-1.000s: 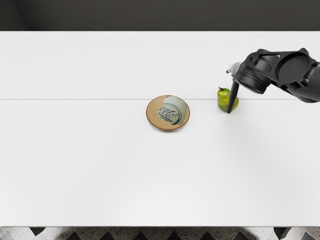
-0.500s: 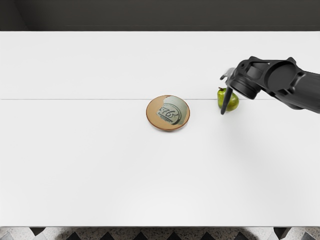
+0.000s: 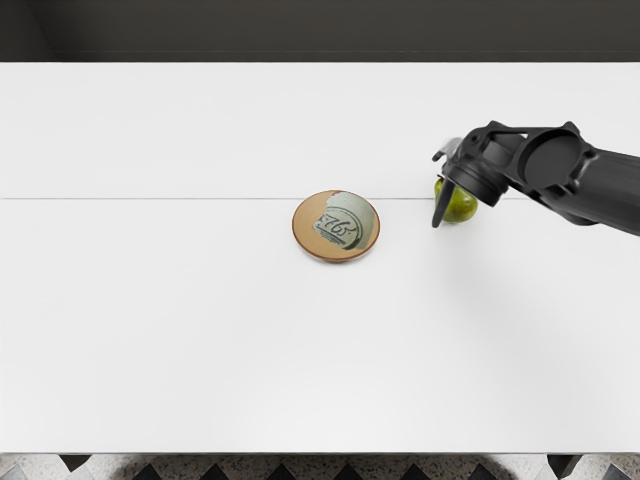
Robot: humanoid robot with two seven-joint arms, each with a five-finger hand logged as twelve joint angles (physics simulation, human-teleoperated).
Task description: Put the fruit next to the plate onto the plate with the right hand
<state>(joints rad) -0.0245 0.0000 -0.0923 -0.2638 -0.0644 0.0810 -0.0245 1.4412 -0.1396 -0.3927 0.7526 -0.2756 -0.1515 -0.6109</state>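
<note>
Right hand point(image 3: 463, 172): arm enters from the right edge, and the hand is poised directly over the fruit, covering its top and right side. One dark finger point(image 3: 438, 211) hangs straight and uncurled down the fruit's left flank, close against it or touching; contact cannot be confirmed. Another digit, light grey, shows at the upper left of the wrist housing; any others are hidden. Judged loosely spread with nothing gripped. Fruit point(image 3: 461, 207): green, apparently a pear, resting on the counter point(image 3: 200, 330) to the right of the plate and clear of it, about level with the plate's far edge. Plate point(image 3: 297, 226): round, brown-rimmed, grey printed centre, mid-counter, nothing on it. Left arm: not visible. Step in hand: the final reach before the grasp; pick-up not yet made. Next move calls for settling the hand lower, wrapping it round the fruit, lifting clear, carrying leftward and setting it down on the plate. Risk: the hanging finger could nudge the fruit aside.
</note>
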